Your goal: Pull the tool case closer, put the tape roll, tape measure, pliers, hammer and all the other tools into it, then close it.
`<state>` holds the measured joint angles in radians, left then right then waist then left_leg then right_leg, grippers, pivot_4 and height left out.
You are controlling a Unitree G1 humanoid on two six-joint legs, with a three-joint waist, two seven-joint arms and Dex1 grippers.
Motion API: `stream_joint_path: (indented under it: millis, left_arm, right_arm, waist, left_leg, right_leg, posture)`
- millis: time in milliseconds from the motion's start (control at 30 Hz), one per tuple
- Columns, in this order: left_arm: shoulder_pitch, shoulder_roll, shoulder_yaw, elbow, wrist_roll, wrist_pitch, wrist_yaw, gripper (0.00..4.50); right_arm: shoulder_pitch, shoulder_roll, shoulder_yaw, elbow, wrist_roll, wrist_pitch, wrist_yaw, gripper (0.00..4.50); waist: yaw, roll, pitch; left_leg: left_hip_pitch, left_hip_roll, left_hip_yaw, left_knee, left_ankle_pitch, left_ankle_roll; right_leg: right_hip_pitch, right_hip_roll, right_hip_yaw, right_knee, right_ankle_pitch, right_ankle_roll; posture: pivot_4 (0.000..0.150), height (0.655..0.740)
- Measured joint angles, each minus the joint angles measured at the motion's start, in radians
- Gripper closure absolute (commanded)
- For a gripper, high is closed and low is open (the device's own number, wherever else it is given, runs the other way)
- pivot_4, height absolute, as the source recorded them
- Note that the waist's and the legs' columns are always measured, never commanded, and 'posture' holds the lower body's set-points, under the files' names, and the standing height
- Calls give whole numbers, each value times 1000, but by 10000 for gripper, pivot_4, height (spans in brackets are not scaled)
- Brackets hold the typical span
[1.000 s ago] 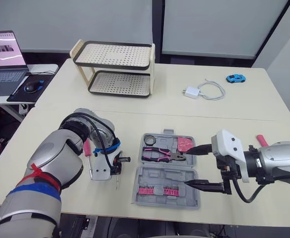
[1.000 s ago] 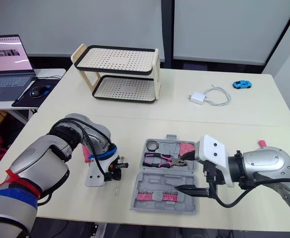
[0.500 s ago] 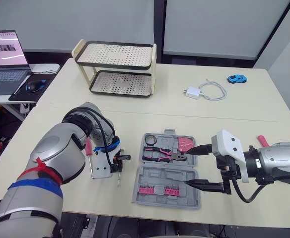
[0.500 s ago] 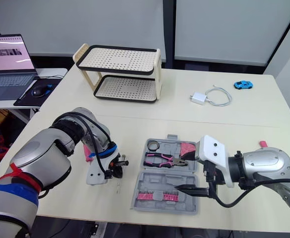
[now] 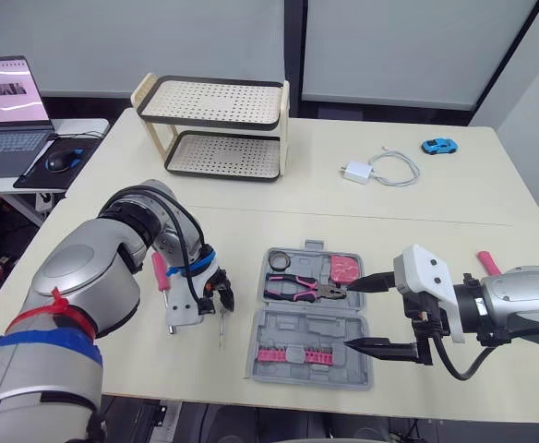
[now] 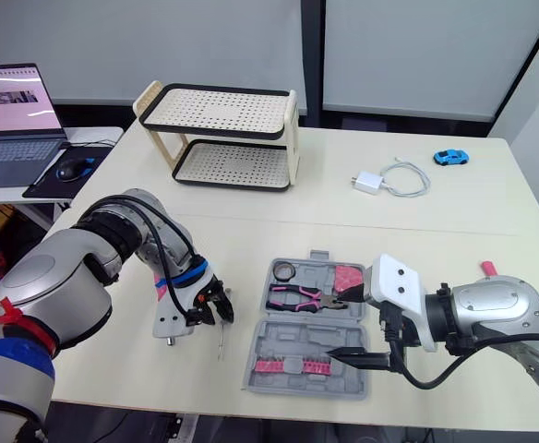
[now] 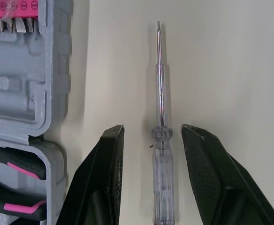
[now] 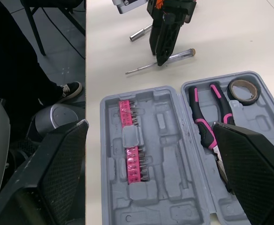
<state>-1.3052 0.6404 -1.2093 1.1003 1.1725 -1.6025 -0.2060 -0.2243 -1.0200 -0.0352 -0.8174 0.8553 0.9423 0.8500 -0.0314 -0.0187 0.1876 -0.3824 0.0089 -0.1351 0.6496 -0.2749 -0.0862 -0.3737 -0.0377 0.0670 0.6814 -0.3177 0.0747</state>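
While the right gripper (image 5: 351, 314) hangs wide open over the open tool case (image 5: 306, 328), the left gripper (image 7: 151, 129) has turned down; its spread fingers (image 7: 106, 178) now straddle the clear screwdriver (image 7: 160, 108) beside the case, holding nothing, ready to grasp.
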Motion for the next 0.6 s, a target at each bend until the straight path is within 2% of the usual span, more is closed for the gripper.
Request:
stream_joint_path:
  millis: [433, 533, 600]
  left_arm:
    - [14, -58, -2, 50, 119, 85, 114, 25191]
    - [13, -63, -5, 53, 142, 90, 137, 30895]
    - [13, -65, -7, 55, 156, 89, 146, 36777]
  right_arm:
    - [0, -9, 0, 9, 0, -4, 15, 0]
    - [6, -11, -2, 7, 0, -4, 14, 0]
    - [13, -14, -5, 7, 1, -4, 13, 0]
  waist:
    - [1, 2, -1]
    - [5, 2, -2]
    - [4, 2, -2]
  left_leg:
    - [3, -1, 0, 1, 0, 0]
    - [3, -1, 0, 1, 1, 1]
    - [3, -1, 0, 2, 1, 1]
  right_leg:
    - [3, 0, 0, 1, 0, 1]
    - [4, 0, 0, 1, 1, 2]
    - [4, 0, 1, 1, 1, 2]
  posture:
    - [1500, 7350]
    - [1500, 7350]
    - [1500, 7350]
